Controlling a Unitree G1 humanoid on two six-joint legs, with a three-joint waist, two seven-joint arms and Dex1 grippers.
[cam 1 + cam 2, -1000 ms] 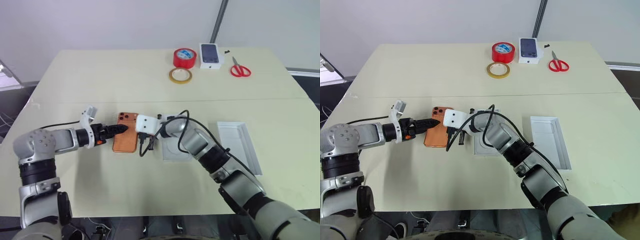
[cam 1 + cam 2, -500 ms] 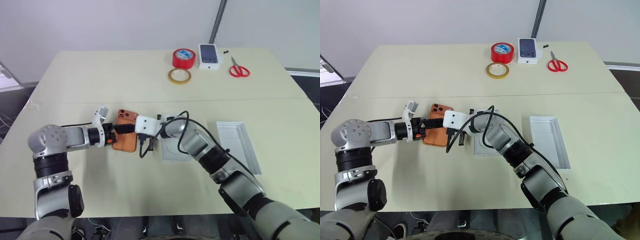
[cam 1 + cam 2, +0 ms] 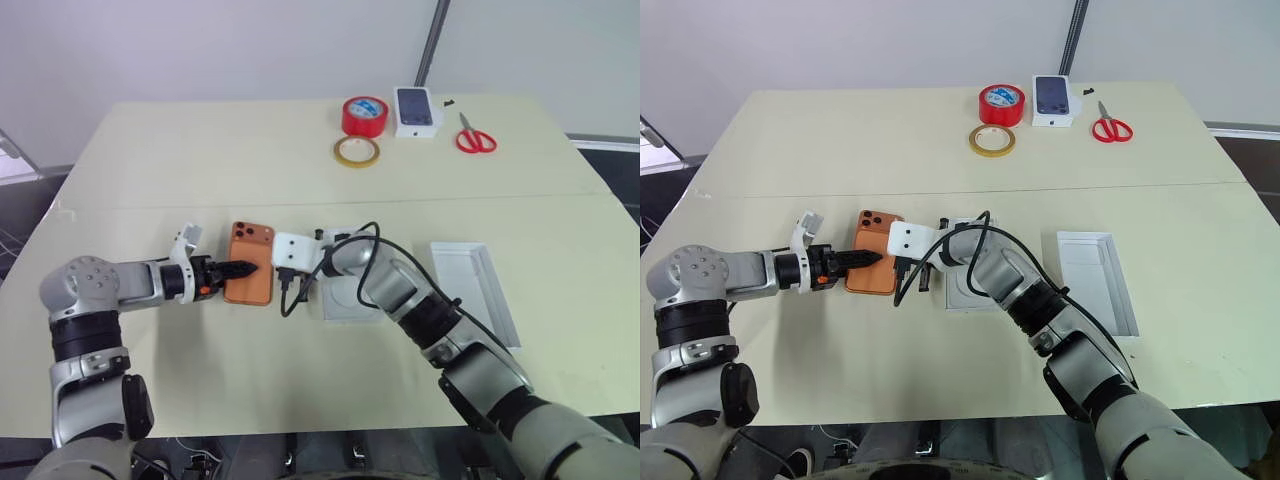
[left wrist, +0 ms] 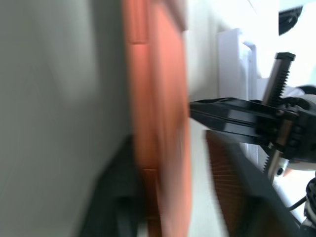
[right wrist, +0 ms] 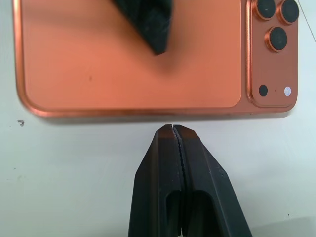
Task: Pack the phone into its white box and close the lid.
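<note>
The copper-orange phone (image 3: 250,278) lies back up on the table, left of the white box (image 3: 352,300), whose white insert shows under my right arm. My left gripper (image 3: 246,268) comes in from the left and is closing on the phone's near edge, one finger (image 5: 148,19) on top and the other finger (image 4: 116,197) underneath. My right gripper (image 5: 173,129) is shut and empty, its tips just off the phone's opposite long edge. The lid (image 3: 478,292) lies open side up to the right of the box.
At the far edge of the table stand a red tape roll (image 3: 364,116), a yellowish tape ring (image 3: 359,151), a small white box with a phone picture (image 3: 417,110) and red scissors (image 3: 476,135). A black cable (image 3: 345,245) loops over my right wrist.
My left gripper's fingers are closing from wide open onto the phone's edge and the wrist has rolled. The right arm has kept still.
</note>
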